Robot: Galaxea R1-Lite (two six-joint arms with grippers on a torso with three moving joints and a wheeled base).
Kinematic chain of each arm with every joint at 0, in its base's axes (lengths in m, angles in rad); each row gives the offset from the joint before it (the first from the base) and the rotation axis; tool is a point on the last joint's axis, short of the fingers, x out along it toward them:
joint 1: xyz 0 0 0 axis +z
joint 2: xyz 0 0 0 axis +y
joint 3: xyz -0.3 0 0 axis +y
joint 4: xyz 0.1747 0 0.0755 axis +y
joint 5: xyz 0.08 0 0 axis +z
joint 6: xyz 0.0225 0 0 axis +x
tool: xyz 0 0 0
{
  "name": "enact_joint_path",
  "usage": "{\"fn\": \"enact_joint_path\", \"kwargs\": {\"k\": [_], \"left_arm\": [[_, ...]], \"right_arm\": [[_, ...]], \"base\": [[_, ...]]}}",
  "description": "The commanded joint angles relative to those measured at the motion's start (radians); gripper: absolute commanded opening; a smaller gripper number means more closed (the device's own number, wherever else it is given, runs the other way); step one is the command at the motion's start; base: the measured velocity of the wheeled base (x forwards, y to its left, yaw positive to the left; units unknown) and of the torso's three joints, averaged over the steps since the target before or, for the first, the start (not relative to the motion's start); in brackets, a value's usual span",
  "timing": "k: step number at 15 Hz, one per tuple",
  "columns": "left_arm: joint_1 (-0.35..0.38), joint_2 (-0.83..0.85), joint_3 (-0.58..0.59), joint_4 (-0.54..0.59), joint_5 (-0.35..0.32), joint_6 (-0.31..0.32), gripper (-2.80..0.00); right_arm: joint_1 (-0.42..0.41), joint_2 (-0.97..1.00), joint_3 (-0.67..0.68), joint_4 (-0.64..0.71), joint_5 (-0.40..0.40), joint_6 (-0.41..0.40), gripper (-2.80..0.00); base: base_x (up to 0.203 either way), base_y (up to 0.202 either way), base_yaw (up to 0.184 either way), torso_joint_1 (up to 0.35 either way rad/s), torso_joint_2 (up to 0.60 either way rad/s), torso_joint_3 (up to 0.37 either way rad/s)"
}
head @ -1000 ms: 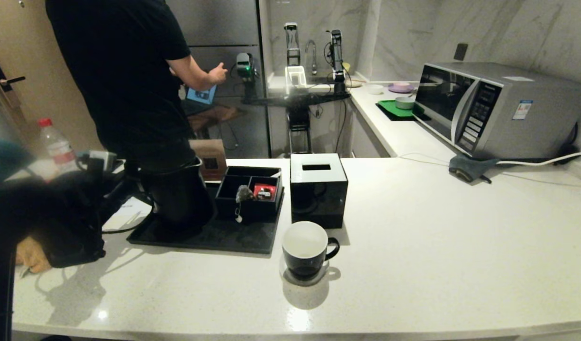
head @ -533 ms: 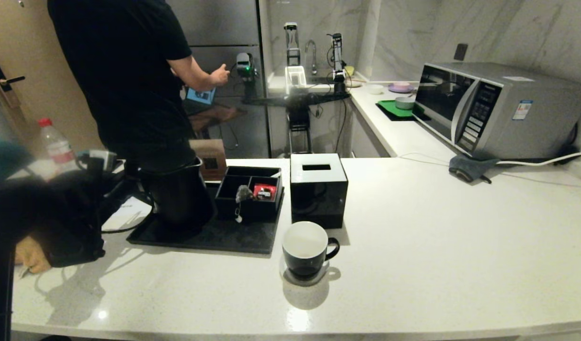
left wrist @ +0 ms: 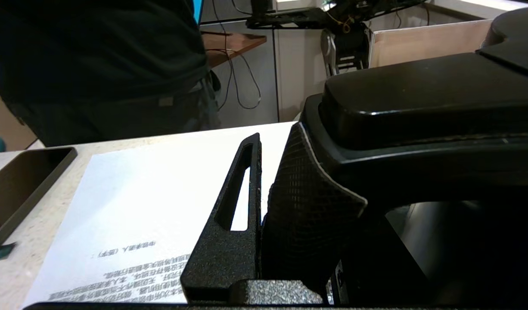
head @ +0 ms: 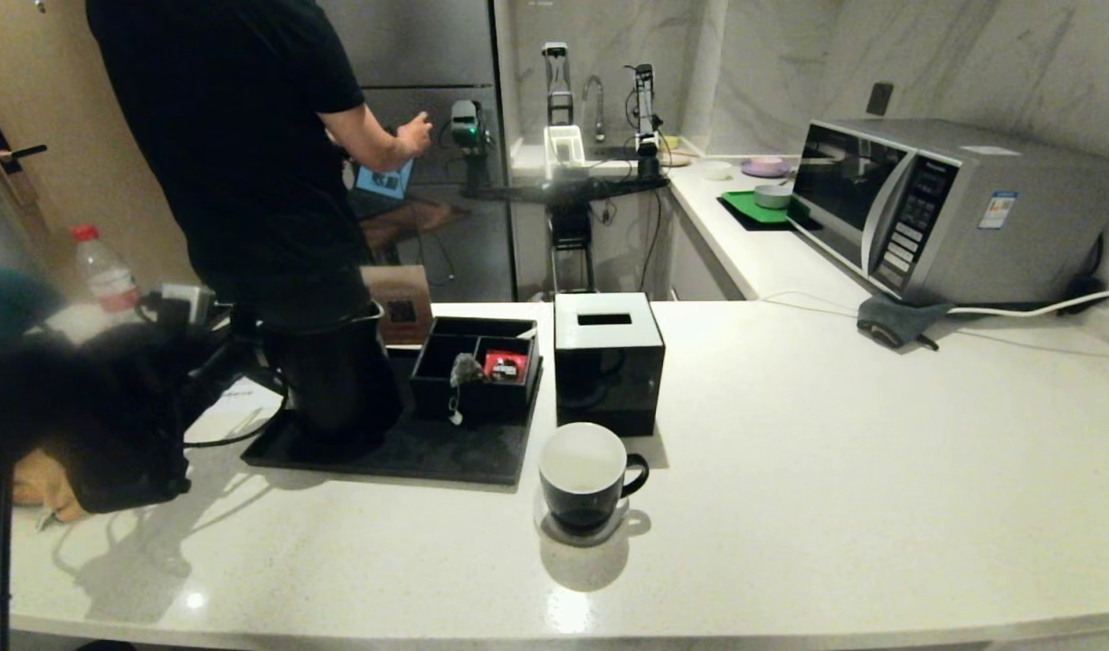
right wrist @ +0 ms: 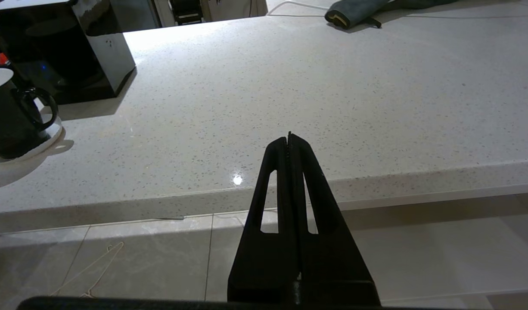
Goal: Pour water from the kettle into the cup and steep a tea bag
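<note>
Honestly nothing here is readable: the white printed paper sheet (left wrist: 160, 193) on the counter has lines of small dark print too tiny and skewed to make out, and the sticker on the silver microwave oven (head: 998, 210) is just a blur.

The kettle (head: 337, 380) stands on the left part of a tray (head: 446, 452) on the counter (head: 835, 452). Just right of it on the same tray sits a divided box (head: 478, 366); the tea bag (head: 465, 369) lies in its left compartment and a small packet (head: 505, 365) in the right one. A cube box (head: 607, 362) stands right of the tray. The cup (head: 586, 475) sits in front of that box, near the tray's front right corner. A microwave (head: 943, 208) stands far back on the right. A person (head: 238, 145) stands behind the kettle. A bottle (head: 102, 271) stands at far left.
</note>
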Motion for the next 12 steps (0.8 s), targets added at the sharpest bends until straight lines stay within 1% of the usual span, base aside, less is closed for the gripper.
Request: {"fn": "enact_joint_path", "kwargs": {"k": [1, 12], "left_arm": [[-0.001, -0.032, 0.010, -0.052, -0.001, -0.002, -2.80], [-0.008, -0.071, 0.033, -0.052, -0.001, -0.007, -2.80]], "right_arm": [[0.000, 0.001, 0.000, 0.000, 0.000, 0.001, -2.80], [0.000, 0.001, 0.000, 0.000, 0.000, 0.001, -2.80]], "base": [[0.000, 0.000, 0.000, 0.000, 0.00, 0.000], [0.000, 0.000, 0.000, 0.000, 0.00, 0.000]]}}
